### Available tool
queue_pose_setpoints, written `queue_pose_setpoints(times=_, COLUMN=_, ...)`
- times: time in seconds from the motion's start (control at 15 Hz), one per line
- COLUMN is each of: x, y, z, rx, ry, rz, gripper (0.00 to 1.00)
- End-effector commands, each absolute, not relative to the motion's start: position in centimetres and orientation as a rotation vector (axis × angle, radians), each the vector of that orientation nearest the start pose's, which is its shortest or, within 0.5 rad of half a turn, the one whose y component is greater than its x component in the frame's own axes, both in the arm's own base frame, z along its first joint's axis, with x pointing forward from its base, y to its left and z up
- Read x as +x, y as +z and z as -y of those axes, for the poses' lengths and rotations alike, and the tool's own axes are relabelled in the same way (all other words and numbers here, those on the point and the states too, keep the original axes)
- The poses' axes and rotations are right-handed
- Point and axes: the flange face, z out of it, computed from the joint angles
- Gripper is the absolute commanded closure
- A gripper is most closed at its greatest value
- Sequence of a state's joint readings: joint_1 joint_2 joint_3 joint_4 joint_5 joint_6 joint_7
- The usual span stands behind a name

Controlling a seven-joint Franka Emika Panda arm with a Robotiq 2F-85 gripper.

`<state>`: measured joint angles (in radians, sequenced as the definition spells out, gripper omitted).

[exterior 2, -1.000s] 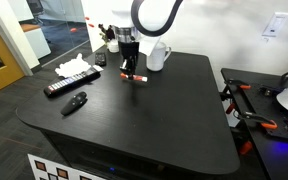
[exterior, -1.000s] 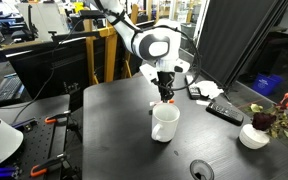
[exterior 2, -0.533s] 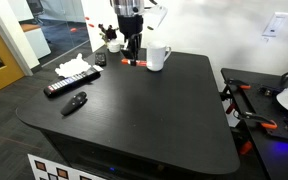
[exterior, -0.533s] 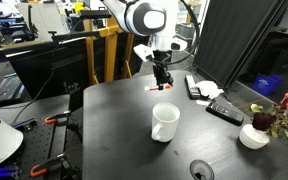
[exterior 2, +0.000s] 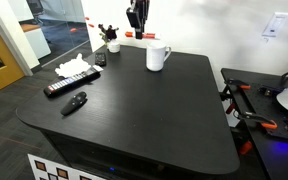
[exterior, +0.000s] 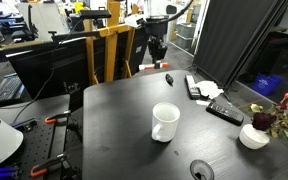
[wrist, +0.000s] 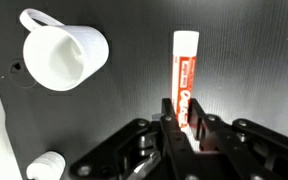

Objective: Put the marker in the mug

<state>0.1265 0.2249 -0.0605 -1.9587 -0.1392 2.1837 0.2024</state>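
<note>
One white mug (wrist: pixel 64 55) stands at the left on the black surface (wrist: pixel 254 60). Right of it, one marker (wrist: pixel 186 70) is pinched at its near end by the fingers (wrist: pixel 170 118) of the gripper (wrist: pixel 187 128). It is lifted clear of the surface, its long axis pointing straight away from the wrist. In an exterior view a dark curtain (exterior: pixel 234 40) hangs at the right.

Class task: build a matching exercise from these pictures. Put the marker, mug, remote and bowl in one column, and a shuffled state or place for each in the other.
1 marker
2 mug
3 remote
4 bowl

A stands upright, empty
B lies flat on the table
C gripped in the claw, above the table
D holds dark red flowers

Pairs: 1-C, 2-A, 3-B, 4-D
</note>
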Motion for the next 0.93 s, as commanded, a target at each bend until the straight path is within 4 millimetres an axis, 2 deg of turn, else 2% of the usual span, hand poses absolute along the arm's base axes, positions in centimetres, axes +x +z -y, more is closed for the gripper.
queue_pose_setpoints(times=0.0, x=60.0, y=36.4, z=-3.6, rx=-3.266, ry=-0.03, rz=-0.088, gripper=0.81)
queue_pose_setpoints(times=0.2, x=60.0, y=35.4, z=-3.6, rx=-3.268, ry=-0.002, rz=-0.087, gripper=0.81)
queue_pose_setpoints(times=0.4, x=60.1, y=35.1, z=-3.6, rx=-3.269, ry=0.004, rz=-0.088, gripper=0.81)
queue_pose_setpoints(times=0.47, x=60.1, y=35.1, z=-3.6, rx=-3.269, ry=0.004, rz=-0.088, gripper=0.95)
queue_pose_setpoints(times=0.87, x=61.7, y=36.7, z=-4.0, rx=-3.392, ry=-0.468, rz=-0.38, gripper=0.95)
